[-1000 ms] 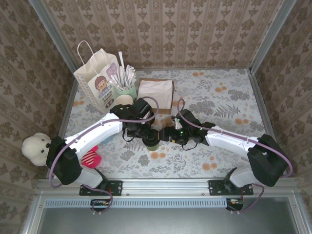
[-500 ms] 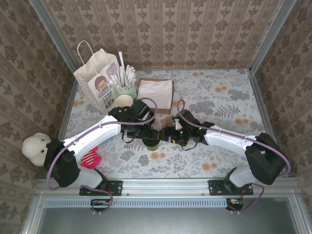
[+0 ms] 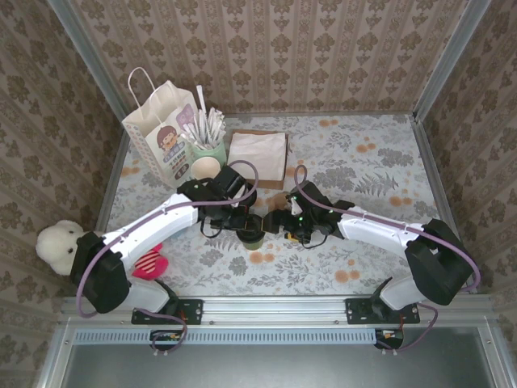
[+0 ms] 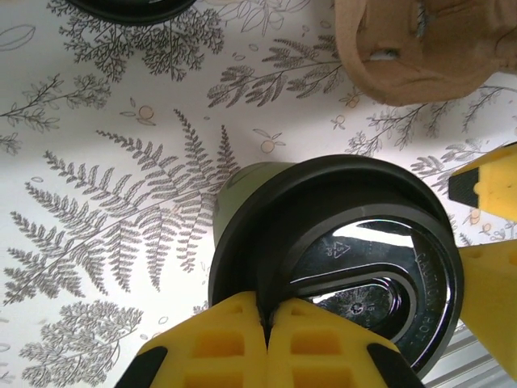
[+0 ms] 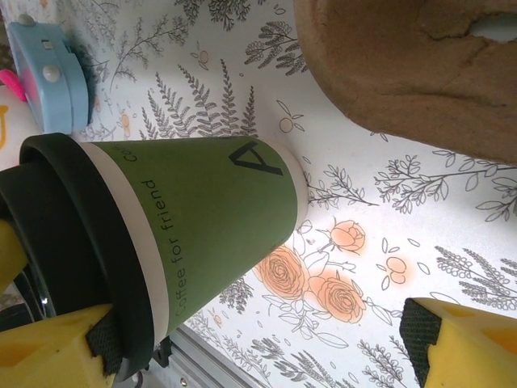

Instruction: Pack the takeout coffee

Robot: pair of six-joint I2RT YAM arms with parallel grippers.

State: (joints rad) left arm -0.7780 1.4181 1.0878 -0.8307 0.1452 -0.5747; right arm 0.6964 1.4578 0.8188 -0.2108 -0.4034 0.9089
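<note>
Takeout coffee (image 5: 210, 218), lettered "Coffee for friend"

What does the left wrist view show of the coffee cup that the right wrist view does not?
Left wrist only: the top face of the round black plastic lid, with its sip opening, and the left gripper, jaws closed together at the lid's edge. Right wrist only: the print "Coffee for friend" on the side of the dark olive-green paper cup, and a light blue object. Both: that lidded cup on the fern-printed tablecloth, near a brown cardboard object.
</note>
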